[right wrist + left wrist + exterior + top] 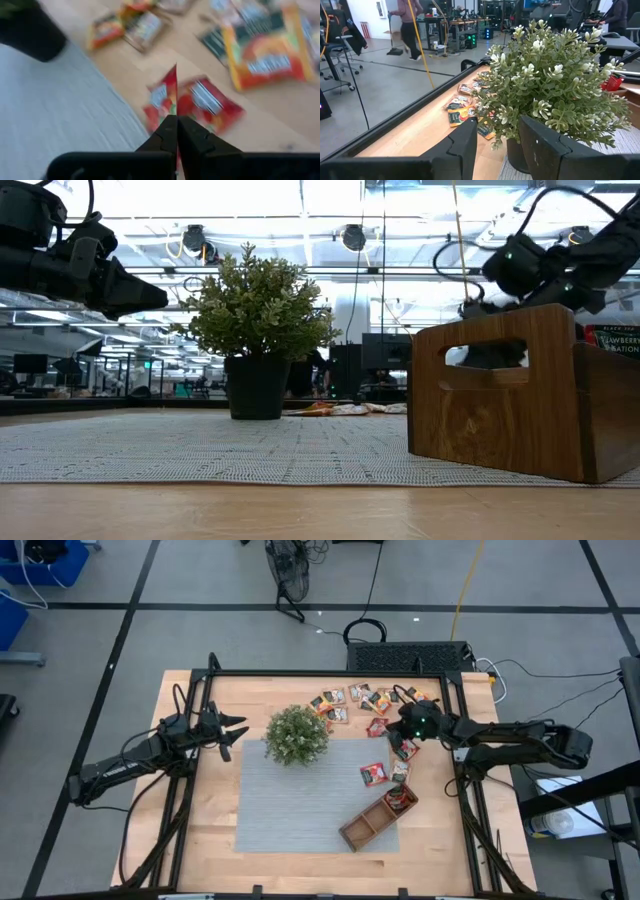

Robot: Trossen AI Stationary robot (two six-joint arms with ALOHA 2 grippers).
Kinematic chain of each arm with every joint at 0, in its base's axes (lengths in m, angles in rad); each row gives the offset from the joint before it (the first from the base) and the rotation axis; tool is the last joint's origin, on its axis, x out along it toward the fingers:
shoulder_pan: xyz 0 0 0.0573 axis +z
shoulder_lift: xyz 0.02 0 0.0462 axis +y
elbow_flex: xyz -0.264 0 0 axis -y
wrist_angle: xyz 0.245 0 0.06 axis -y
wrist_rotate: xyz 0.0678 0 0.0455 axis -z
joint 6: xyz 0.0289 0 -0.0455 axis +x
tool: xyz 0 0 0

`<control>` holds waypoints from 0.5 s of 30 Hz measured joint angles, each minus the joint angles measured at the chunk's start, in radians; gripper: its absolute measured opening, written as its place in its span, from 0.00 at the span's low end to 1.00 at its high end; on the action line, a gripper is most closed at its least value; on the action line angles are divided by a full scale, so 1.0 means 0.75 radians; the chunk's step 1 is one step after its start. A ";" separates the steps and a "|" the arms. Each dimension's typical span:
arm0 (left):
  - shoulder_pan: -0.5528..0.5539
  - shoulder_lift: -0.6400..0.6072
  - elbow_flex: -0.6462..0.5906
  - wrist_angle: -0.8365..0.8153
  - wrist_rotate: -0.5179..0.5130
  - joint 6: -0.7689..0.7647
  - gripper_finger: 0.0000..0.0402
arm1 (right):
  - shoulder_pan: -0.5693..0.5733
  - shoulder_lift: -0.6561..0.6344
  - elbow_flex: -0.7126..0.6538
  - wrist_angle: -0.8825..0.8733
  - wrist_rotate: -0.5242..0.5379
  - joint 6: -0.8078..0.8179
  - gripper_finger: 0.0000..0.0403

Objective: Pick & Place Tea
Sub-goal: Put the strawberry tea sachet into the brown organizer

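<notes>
Red tea sachets [375, 774], green plant [296, 735], brown wooden tray [365, 825], grey mat [290, 800].

The potted plant [296, 735] is set at the mat's [290, 800] far edge; tea sachets [345, 700] are scattered along the worktop's [190, 830] far edge; the wooden tray [378, 817] is placed at the mat's near right corner.

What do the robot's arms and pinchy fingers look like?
Both arms are dark, nearly black, built from jointed segments with black cables looping along them. The left gripper ends in two pointed dark fingers, chunky and matte up close. The right gripper has a small green light glowing on its wrist, and its two dark fingers taper to narrow tips. No other markings are readable.
</notes>
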 joint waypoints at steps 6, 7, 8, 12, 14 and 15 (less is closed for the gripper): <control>0.000 0.000 0.000 0.000 0.000 0.000 0.37 | 0.086 -0.102 0.001 0.106 0.005 -0.101 0.00; 0.000 0.000 0.000 0.000 0.000 0.000 0.37 | 0.099 -0.121 0.001 0.108 0.008 -0.108 0.00; 0.000 0.000 0.000 0.000 0.000 0.000 0.37 | 0.112 -0.139 0.001 0.111 0.008 -0.119 0.00; 0.000 0.001 0.000 0.000 0.000 0.000 0.37 | 0.156 -0.191 0.002 0.080 0.048 -0.147 0.00; 0.000 0.000 0.000 0.000 0.000 0.000 0.37 | 0.162 -0.201 0.002 0.047 0.091 -0.178 0.00; 0.000 0.000 0.000 0.000 0.000 0.000 0.37 | 0.162 -0.203 0.002 0.028 0.107 -0.211 0.00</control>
